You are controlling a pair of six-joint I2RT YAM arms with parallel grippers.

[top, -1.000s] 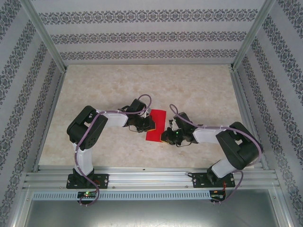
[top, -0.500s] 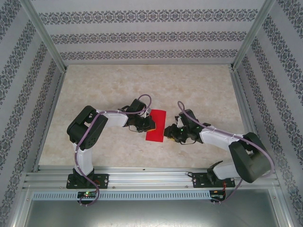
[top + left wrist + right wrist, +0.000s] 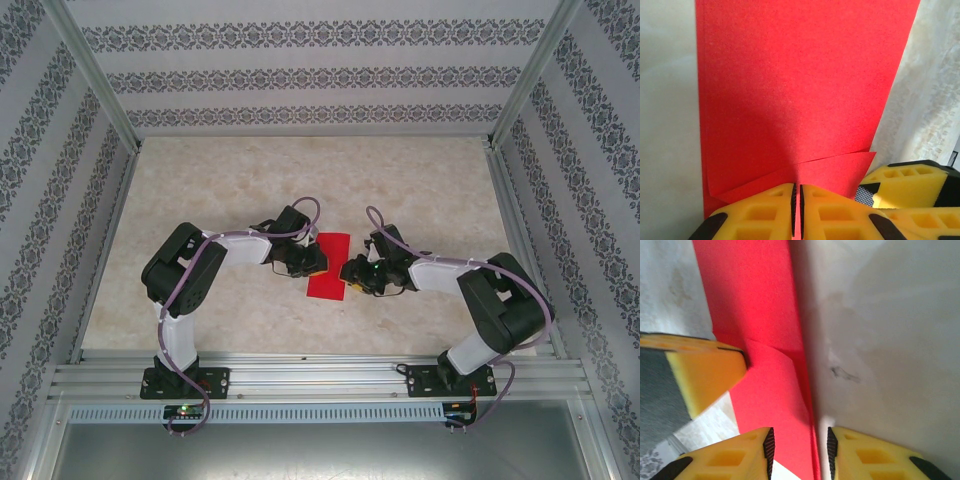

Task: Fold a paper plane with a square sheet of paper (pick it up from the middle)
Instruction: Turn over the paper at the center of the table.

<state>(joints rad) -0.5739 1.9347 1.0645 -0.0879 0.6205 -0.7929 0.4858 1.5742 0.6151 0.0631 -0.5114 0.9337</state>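
the square sheet of paper (image 3: 328, 264) lies on the worktop (image 3: 420, 190) between the two claws, doubled over into a narrow red strip that runs away from the arm bases. it sits where it did a second ago, its outline much the same.

the left claw (image 3: 312, 262) meets the strip's left edge. in the left wrist view its jaws (image 3: 796, 192) stand almost together, with only a thin slit between the yellow pads and a sliver of red low in that slit, so it pinches the paper's near edge. a small flap of paper lifts up at an angle just ahead of the pads. the left arm (image 3: 185, 265) has not shifted across the three overhead pictures.

the right arm (image 3: 500, 300) is what has changed. half a second ago its elbow swung out low and to the right, with the claw drawn slightly off the paper. now the elbow is back in, and the right claw (image 3: 351, 275) is at the strip's right edge again. in the right wrist view its jaws (image 3: 799, 437) stand partly open. the paper's long edge (image 3: 760, 340) runs into the gap between them, with clear space on either side, so nothing is clamped.
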